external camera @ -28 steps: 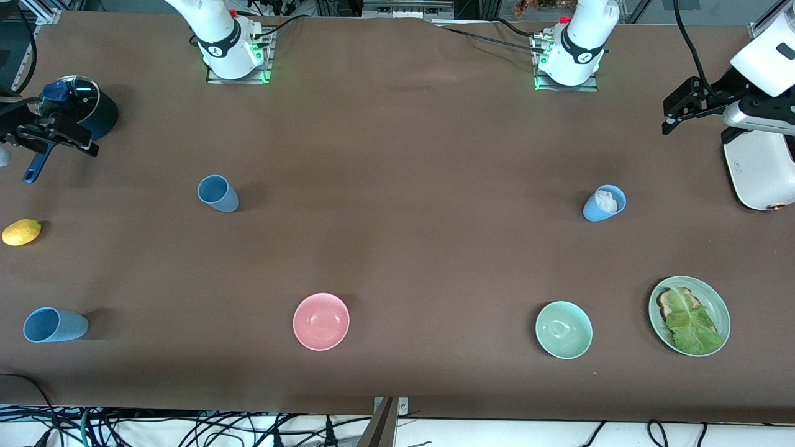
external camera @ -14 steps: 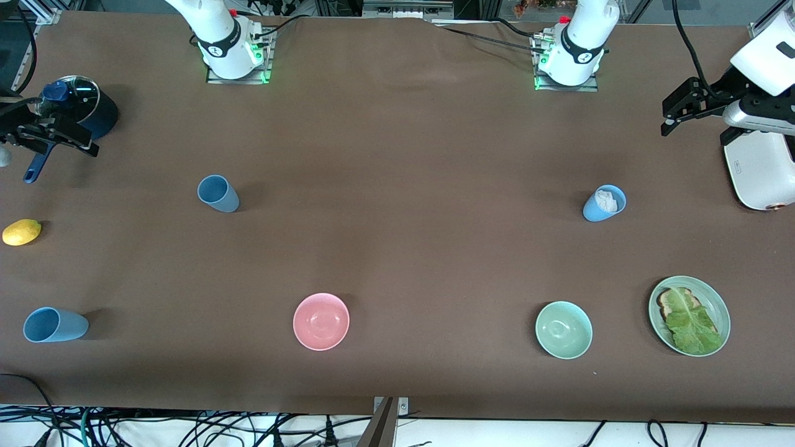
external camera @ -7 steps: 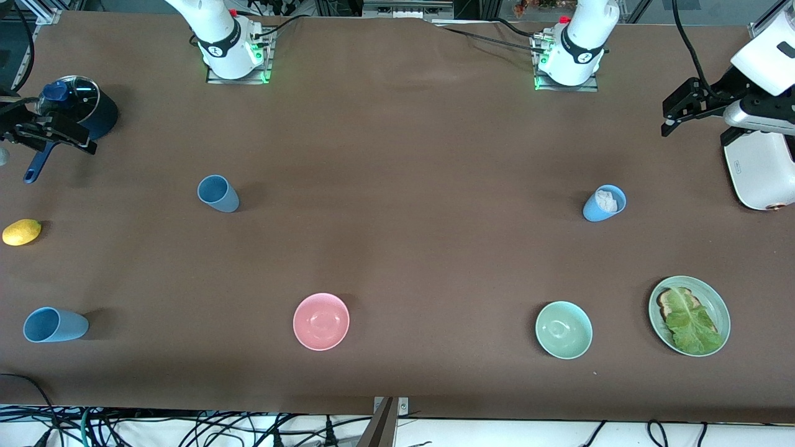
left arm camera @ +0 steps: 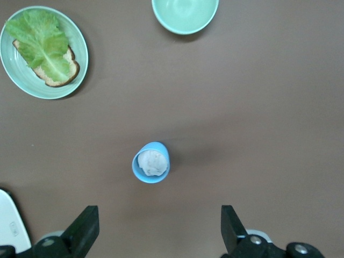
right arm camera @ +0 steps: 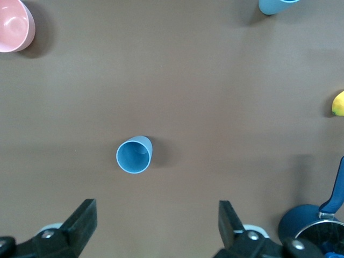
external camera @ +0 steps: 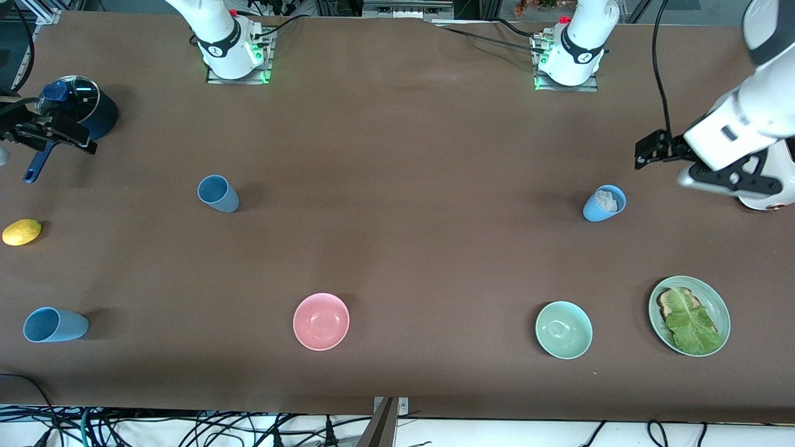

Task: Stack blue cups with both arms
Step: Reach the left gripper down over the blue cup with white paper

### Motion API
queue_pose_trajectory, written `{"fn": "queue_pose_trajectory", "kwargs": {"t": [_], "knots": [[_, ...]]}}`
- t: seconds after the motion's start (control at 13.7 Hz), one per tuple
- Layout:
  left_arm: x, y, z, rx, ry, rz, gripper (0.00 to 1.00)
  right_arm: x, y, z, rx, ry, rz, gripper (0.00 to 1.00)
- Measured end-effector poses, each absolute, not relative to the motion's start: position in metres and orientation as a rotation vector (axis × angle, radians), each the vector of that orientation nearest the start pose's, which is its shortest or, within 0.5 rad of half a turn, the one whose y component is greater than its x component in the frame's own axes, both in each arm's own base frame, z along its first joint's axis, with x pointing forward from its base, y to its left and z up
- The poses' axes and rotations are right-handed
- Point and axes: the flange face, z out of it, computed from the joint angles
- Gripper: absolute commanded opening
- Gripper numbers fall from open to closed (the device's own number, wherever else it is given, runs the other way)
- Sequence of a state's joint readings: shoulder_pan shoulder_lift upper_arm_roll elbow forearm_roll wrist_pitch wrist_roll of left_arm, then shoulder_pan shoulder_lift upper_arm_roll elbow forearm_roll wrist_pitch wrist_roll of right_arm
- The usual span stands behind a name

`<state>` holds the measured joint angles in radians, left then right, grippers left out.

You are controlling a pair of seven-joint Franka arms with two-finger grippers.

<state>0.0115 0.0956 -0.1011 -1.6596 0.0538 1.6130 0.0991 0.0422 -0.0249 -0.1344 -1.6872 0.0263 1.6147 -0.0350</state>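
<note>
A slate-blue cup point(external camera: 217, 194) stands toward the right arm's end of the table; it also shows in the right wrist view point(right arm camera: 134, 155). A sky-blue cup point(external camera: 604, 203) with a crumpled white wad inside stands toward the left arm's end, and shows in the left wrist view point(left arm camera: 151, 162). My left gripper point(external camera: 646, 154) point(left arm camera: 156, 231) is open and empty, up over the table beside the sky-blue cup. My right gripper point(external camera: 84, 138) point(right arm camera: 156, 223) is open and empty, up over the navy saucepan's handle.
A third blue cup point(external camera: 54, 325) stands near the front corner at the right arm's end. Also on the table are a navy saucepan point(external camera: 93, 108), lemon point(external camera: 22, 231), pink bowl point(external camera: 321, 321), green bowl point(external camera: 563, 329), plate point(external camera: 720, 307) with toast and lettuce, and a white appliance point(external camera: 754, 186).
My left arm has swung down and in from over the white appliance toward the sky-blue cup. My right gripper has hardly moved. The cups have not moved.
</note>
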Motion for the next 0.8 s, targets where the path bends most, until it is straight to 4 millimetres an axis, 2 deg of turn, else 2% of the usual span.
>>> {"fn": "queue_pose_trajectory", "kwargs": {"t": [0.15,0.36,0.44,0.66,0.8], "knots": [[0.584,-0.046,0.507,-3.046,0.337,0.283,1.00,0.545,-0.049,0.587,-3.107,0.091,0.071,1.00],[0.593,-0.037,0.493,-3.065,0.342,0.273,1.00,0.545,-0.049,0.587,-3.107,0.091,0.072,1.00],[0.594,-0.023,0.488,-3.100,0.296,0.282,1.00,0.545,-0.049,0.587,-3.107,0.092,0.072,1.00],[0.590,0.037,0.464,-3.174,0.255,0.282,1.00,0.545,-0.049,0.587,-3.107,0.093,0.072,1.00],[0.583,0.060,0.446,-3.180,0.258,0.238,1.00,0.545,-0.049,0.587,-3.107,0.093,0.072,1.00]]}}
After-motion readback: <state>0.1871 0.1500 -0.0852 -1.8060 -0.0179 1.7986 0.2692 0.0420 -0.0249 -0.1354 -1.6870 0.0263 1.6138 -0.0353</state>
